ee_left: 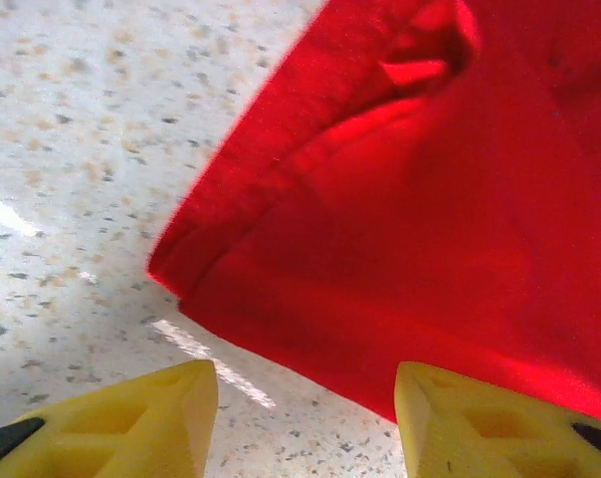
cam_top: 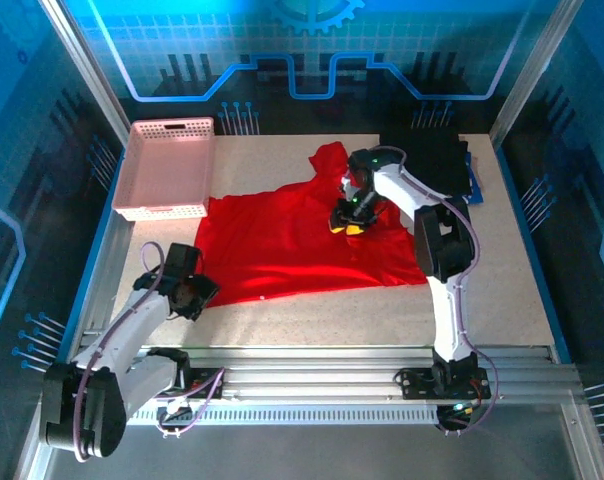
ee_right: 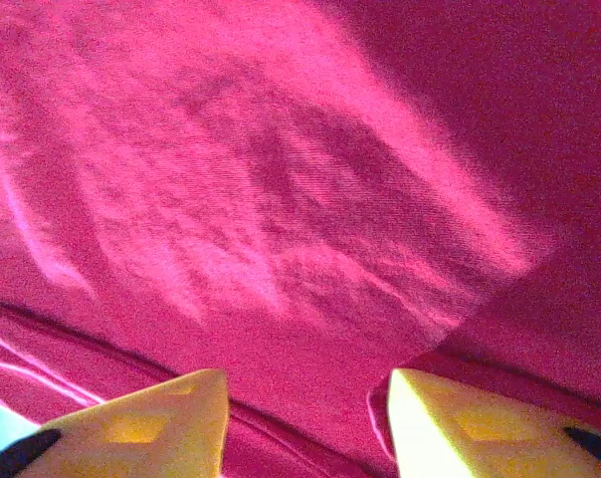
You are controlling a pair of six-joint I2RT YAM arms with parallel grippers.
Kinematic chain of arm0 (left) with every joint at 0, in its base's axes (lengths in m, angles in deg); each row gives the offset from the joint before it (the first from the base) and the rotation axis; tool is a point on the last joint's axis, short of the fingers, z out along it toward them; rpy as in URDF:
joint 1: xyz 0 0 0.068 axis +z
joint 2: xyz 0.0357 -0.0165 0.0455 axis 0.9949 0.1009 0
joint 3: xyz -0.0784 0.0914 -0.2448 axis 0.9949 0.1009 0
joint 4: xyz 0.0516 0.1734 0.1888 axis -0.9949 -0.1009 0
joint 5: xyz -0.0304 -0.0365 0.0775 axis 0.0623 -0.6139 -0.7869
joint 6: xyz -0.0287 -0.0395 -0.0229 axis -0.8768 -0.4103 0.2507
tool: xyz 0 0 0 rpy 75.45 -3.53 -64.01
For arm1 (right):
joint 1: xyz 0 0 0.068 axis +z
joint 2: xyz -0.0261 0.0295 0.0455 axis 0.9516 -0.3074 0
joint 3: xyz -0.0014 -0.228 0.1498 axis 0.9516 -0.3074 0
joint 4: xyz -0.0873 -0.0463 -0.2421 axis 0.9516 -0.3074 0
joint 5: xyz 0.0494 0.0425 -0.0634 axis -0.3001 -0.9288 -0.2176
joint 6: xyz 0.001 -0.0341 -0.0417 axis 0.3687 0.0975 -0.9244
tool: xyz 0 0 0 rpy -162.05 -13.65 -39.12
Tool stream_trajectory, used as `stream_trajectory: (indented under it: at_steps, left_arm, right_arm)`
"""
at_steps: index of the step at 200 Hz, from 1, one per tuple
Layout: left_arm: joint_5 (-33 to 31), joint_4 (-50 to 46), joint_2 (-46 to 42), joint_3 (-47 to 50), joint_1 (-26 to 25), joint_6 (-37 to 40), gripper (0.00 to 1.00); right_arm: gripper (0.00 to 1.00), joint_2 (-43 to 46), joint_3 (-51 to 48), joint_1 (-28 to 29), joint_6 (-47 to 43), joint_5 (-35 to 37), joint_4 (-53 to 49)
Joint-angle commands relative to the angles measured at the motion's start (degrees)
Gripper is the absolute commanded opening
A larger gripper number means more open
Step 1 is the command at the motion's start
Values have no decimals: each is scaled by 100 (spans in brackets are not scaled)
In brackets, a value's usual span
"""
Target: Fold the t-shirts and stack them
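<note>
"Judging the red t-shirt [cam_top: 302,240]: limp, light, thin knit, spread flat on the table [cam_top: 312,315]. I expect it to sag and drag. Where do I pinch?"

"Hem corner, just ahead of my left gripper [ee_left: 305,398]. Jaws wide, nothing between. Doubled edge there should give a better bite."

"Right gripper [ee_right: 305,398]?"

"Jaws apart too, cloth directly beneath them. Dark folded shirts [cam_top: 437,165] lie just beyond it, pink basket [cam_top: 167,170] well off past the left jaws."
</note>
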State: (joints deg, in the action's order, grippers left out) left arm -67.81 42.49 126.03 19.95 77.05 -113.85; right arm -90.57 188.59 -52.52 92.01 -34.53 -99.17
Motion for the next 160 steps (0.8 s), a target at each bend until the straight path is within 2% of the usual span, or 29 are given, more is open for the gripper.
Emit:
stream_trajectory:
  at_steps: [1,15,33,67,80,106,134,160]
  left_arm:
    - [-205,215,230,-483,-318,140,54]
    - [-200,417,443,-675,-524,196,57]
    - [-143,757,761,-925,-788,340,59]
    - [577,1937,1521,-1272,-1260,880,64]
    - [699,2185,1812,-1458,-1489,1038,65]
    - [860,2704,2249,-1540,-1801,996,69]
    - [923,3201,2678,-1183,-1807,442,68]
    - [848,3309,3013,-952,-1807,247,68]
  right_arm:
    - [54,1145,-265,-143,-74,242,-18]
    - [54,1479,-487,-337,51,377,-351]
    - [51,1888,-1242,-749,290,152,-462]
    - [17,2373,-3085,-1519,757,-508,650]
    - [11,2314,-3446,-1725,1020,-729,1151]
    - [9,1928,-3387,-1811,1225,-823,1612]
    - [8,1356,-2890,-1840,1261,-689,1658]
    - [8,826,-2359,-1866,1310,-634,1614]
